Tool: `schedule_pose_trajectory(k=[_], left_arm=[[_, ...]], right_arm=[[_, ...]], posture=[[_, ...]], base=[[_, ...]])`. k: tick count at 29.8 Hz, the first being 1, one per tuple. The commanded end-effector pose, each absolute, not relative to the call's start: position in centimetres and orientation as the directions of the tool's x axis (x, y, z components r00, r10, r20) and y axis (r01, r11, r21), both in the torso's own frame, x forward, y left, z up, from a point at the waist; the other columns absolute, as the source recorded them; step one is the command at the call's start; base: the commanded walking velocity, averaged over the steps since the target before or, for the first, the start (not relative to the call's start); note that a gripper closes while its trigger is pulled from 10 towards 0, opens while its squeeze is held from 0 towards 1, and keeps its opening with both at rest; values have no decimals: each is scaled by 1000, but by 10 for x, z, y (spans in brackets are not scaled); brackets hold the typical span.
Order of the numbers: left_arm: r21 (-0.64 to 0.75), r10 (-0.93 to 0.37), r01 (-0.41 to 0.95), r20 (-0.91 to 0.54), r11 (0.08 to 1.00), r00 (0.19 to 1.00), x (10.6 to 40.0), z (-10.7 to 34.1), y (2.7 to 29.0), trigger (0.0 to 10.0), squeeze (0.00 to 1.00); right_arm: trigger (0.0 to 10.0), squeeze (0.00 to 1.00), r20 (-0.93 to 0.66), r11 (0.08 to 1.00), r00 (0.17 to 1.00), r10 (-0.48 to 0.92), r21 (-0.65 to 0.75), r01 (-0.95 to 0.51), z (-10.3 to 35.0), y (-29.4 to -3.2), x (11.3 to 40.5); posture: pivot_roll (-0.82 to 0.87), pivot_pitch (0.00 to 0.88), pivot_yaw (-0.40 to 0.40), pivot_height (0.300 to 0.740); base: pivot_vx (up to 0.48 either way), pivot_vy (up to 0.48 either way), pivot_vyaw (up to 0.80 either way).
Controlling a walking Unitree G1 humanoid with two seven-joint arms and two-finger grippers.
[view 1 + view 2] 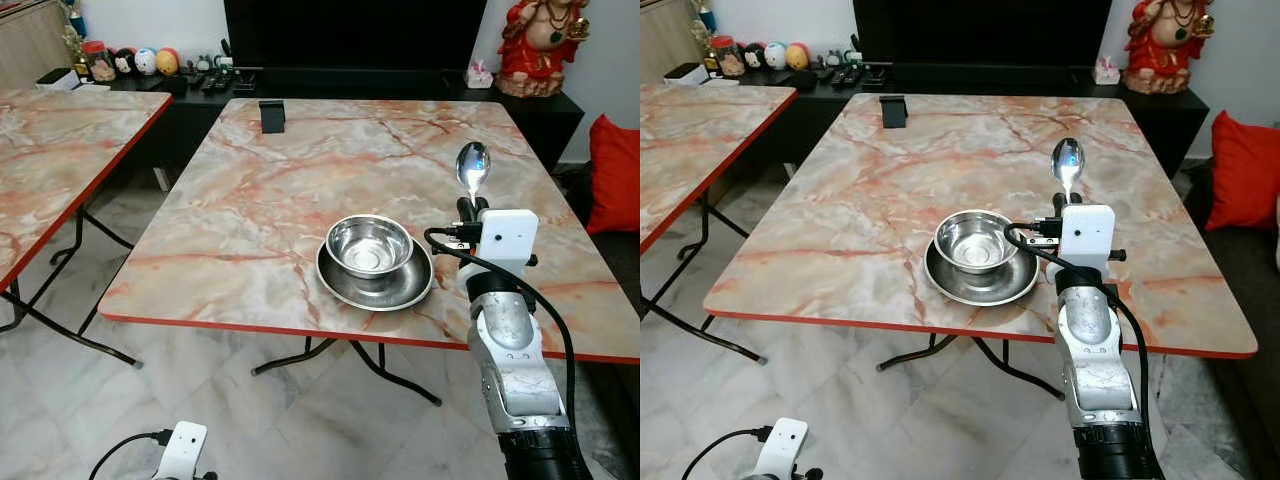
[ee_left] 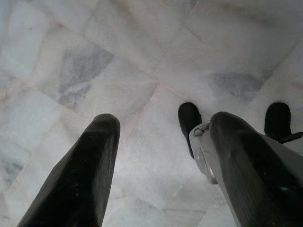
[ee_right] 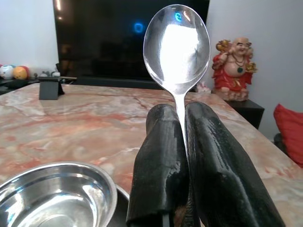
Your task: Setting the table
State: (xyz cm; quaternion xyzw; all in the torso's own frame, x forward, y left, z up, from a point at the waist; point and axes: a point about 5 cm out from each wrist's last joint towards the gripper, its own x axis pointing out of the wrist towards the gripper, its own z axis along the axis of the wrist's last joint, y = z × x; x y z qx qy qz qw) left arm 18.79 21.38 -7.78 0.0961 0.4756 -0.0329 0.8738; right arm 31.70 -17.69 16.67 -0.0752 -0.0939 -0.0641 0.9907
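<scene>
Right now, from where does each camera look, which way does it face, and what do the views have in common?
Left eye view: on the head, facing forward and down at the table with the bowl on a plate; the right arm shows, its right claw holding a spoon upright.
Right eye view: beside it, same scene.
Left wrist view: on the hanging left arm, facing the floor along the open left claw; the robot's feet show.
Right wrist view: along the shut fingers, facing across the table.
Shared: both eyes and the right wrist see spoon and bowl.
</scene>
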Motion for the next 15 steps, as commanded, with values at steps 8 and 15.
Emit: schedule_pose_trajectory(k=[8, 15], left_arm=[[134, 39, 144, -848, 980, 528, 184, -79, 217, 10000, 0], [134, 38, 144, -848, 981, 528, 183, -79, 217, 10000, 0]], right_arm=[[10000, 0, 149, 969, 972, -183, -137, 203, 164, -192, 320], [10000, 0, 149, 967, 970, -192, -141, 213, 164, -194, 320]], posture=[[-28, 0, 12, 740], [-27, 0, 11, 740]], base=[[0, 0, 0], [113, 0, 0]])
